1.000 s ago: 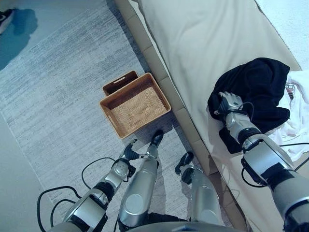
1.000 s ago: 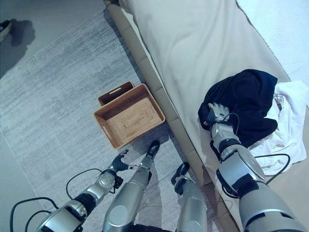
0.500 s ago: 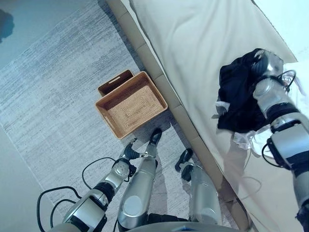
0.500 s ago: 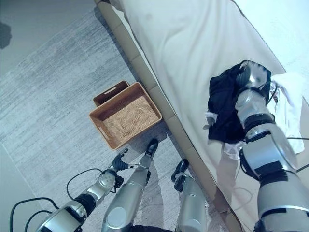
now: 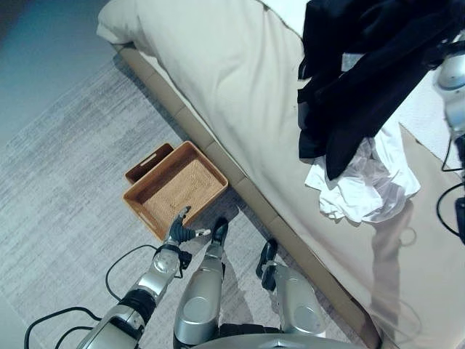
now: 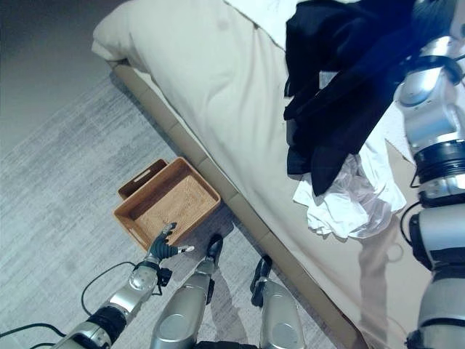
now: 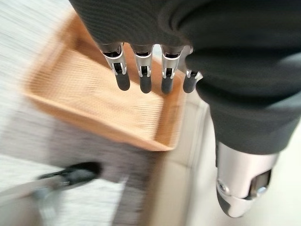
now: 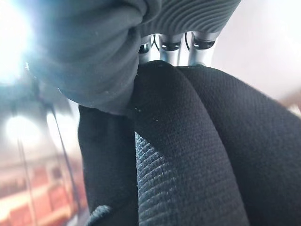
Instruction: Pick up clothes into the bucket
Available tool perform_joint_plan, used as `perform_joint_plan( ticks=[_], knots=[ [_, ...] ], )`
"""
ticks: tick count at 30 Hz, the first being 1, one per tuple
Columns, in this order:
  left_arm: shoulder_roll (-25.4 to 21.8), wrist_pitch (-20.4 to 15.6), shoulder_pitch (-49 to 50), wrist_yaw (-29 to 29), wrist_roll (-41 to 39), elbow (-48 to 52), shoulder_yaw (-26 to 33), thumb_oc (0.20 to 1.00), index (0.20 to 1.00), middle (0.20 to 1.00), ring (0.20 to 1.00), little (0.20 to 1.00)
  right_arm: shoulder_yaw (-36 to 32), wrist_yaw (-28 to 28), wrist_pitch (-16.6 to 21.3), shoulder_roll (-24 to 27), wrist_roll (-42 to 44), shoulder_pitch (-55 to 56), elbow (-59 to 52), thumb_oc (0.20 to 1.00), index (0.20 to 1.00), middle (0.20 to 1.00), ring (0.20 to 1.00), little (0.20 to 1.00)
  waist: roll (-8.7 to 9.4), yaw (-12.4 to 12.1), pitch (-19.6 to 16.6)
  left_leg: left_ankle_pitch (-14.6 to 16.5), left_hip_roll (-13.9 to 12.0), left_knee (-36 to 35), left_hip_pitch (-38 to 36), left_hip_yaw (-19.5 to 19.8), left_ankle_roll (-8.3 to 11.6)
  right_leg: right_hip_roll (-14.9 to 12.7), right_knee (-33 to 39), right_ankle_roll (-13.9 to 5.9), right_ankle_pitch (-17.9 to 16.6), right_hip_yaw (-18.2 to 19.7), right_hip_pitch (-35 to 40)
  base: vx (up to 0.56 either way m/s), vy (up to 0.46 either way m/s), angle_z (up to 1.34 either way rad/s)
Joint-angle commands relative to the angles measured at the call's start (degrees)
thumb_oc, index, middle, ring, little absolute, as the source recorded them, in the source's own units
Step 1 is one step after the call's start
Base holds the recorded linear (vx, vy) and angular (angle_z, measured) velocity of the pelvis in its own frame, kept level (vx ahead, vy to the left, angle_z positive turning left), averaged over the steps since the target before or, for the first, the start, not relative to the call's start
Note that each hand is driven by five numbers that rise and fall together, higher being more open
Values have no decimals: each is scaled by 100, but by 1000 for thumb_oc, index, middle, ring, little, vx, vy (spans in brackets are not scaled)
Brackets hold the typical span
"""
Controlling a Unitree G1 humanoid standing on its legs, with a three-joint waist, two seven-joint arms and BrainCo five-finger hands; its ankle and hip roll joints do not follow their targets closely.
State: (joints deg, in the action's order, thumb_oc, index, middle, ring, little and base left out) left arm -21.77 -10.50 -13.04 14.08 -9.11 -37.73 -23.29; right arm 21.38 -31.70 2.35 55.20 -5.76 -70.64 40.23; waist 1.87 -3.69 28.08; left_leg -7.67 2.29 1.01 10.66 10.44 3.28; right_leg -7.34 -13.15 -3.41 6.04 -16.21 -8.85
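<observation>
Since a second ago my right hand (image 8: 176,44), fingers curled into the black garment (image 5: 363,80), lifts it partly off the bed (image 5: 218,65) at upper right; left hand (image 5: 179,230) hangs spread beside the empty basket (image 5: 174,187), ready for the drop.

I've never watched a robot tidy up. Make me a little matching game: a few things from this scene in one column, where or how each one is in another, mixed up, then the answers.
Things:
1. black garment
2. white garment
3. wicker basket
4. left hand

Places or states:
A. empty, on the grey rug beside the bed
B. fingers straight, holding nothing, at about bed height near the basket
C. lifted high, hanging from the right hand
D. crumpled on the bed, partly hanging under the black one

Pairs: 1-C, 2-D, 3-A, 4-B
</observation>
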Motion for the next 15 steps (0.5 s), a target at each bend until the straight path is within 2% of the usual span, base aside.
perform_joint_plan(
  ticks=[1,4,5,6,9,11,15],
  knots=[
    [-49,-240,43,-368,-546,707,5,1000,1000,1000,1000,1000,281,122,291,326,282,-166,-562,200,200,200,200,200,234,205,-920,481,84,72,-228,-175,-22,-237,531,-337,-445,80,240,73,10,-12],
    [-427,-251,-227,-592,-760,1729,-11,1000,1000,1000,1000,1000,450,479,321,333,470,-127,-657,200,200,200,200,200,235,351,-1150,507,40,-20,-446,-299,-9,-185,673,-364,-488,137,418,47,26,-5],
    [-433,-241,-226,-595,-764,1743,-6,1000,1000,1000,1000,1000,451,481,321,334,472,-134,-655,200,200,200,200,200,235,353,-1151,480,44,-26,-430,-299,-14,-186,693,-367,-522,137,409,91,19,-6],
    [-625,-275,-495,-734,-1147,2307,-31,1000,1000,1000,1000,1000,529,676,344,237,635,-41,-769,200,200,200,200,200,252,431,-1312,579,-3,-23,-583,-465,-22,-127,785,-396,-534,270,524,46,24,-9],
    [-797,-275,-874,-827,-1375,2558,-113,1000,1000,1000,1000,1000,667,935,373,221,736,85,-890,200,200,200,200,200,272,493,-1490,641,-52,7,-686,-618,-47,-74,851,-403,-572,429,577,118,9,-44],
    [-975,-287,-1503,-806,-1556,2745,-279,1000,1000,1000,1000,1000,815,1265,397,205,901,321,-1090,200,200,200,200,200,294,550,-1697,732,-105,30,-857,-741,-64,-22,839,-405,-545,596,679,119,-17,-44],
    [-1005,-268,-2512,-785,-1872,2660,-725,1000,1000,1000,1000,1000,1066,1683,360,125,1221,486,-1302,200,200,200,200,200,260,633,-1924,814,-151,-10,-1112,-880,-79,36,853,-414,-508,773,835,83,-11,-29]
  ],
)
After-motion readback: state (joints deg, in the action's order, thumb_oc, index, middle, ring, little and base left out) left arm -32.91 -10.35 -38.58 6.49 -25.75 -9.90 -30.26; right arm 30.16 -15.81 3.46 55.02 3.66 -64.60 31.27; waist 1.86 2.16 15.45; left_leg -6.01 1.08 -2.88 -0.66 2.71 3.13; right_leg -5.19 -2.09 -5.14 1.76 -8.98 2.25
